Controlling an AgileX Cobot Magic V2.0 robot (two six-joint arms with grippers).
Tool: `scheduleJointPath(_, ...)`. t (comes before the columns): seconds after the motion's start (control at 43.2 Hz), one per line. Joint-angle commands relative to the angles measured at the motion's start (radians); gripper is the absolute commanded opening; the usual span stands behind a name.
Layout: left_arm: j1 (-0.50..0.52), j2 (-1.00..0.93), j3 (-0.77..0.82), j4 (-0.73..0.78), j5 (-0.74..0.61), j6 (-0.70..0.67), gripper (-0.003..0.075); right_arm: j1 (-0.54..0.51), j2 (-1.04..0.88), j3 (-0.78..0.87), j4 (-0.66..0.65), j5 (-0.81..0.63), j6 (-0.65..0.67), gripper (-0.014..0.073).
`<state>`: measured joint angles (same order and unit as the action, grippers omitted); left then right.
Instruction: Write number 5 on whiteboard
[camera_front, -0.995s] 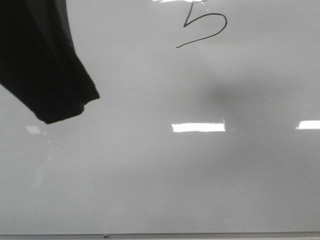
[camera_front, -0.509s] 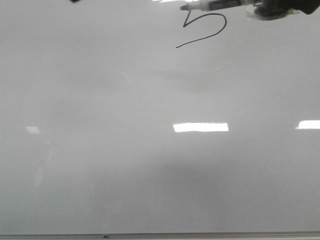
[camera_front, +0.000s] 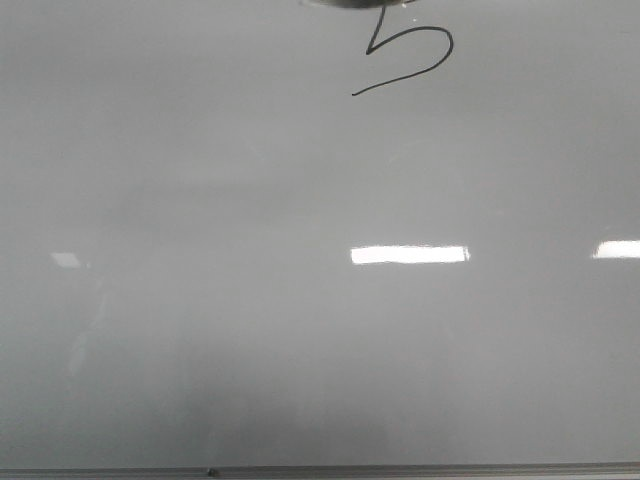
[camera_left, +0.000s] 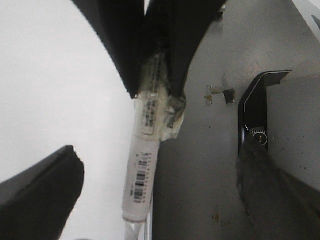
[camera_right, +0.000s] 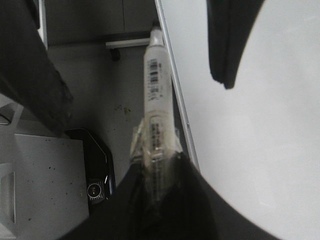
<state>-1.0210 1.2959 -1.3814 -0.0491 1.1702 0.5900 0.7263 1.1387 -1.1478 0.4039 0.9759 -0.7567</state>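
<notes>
Glossy grey-white, the whiteboard (camera_front: 300, 300) fills the front view, and the number 5 (camera_front: 405, 58) is drawn in thin black line near its far edge. The left pincer (camera_left: 152, 87) is open and empty. A taped marker (camera_right: 157, 105) is gripped by the right pincer (camera_right: 160, 165) beside the board's edge.
</notes>
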Motion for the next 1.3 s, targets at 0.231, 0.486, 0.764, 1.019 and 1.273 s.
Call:
scheduleJointPath(0.231, -0.007, 0.005, -0.031, 0.010, -0.017, -0.009, 0.0384, 0.003, -0.033, -0.027, 0.088, -0.032, -0.012, -0.0060)
scheduleJointPath(0.486, -0.007, 0.005, -0.031, 0.032, -0.017, -0.009, 0.0118, 0.003, -0.035, -0.027, 0.088, 0.000, -0.012, -0.0060)
scheduleJointPath(0.764, -0.007, 0.005, -0.031, 0.032, -0.017, -0.009, -0.0020, 0.003, -0.035, -0.027, 0.105, -0.012, 0.003, -0.0013)
scheduleJointPath(1.019, 0.002, 0.003, -0.031, 0.049, -0.019, -0.011, -0.0020, -0.003, -0.048, -0.027, 0.092, -0.054, 0.033, 0.0491)
scheduleJointPath(1.273, 0.133, -0.047, -0.023, 0.049, -0.068, -0.050, -0.0020, -0.123, -0.229, 0.017, -0.126, -0.087, 0.233, 0.0498)
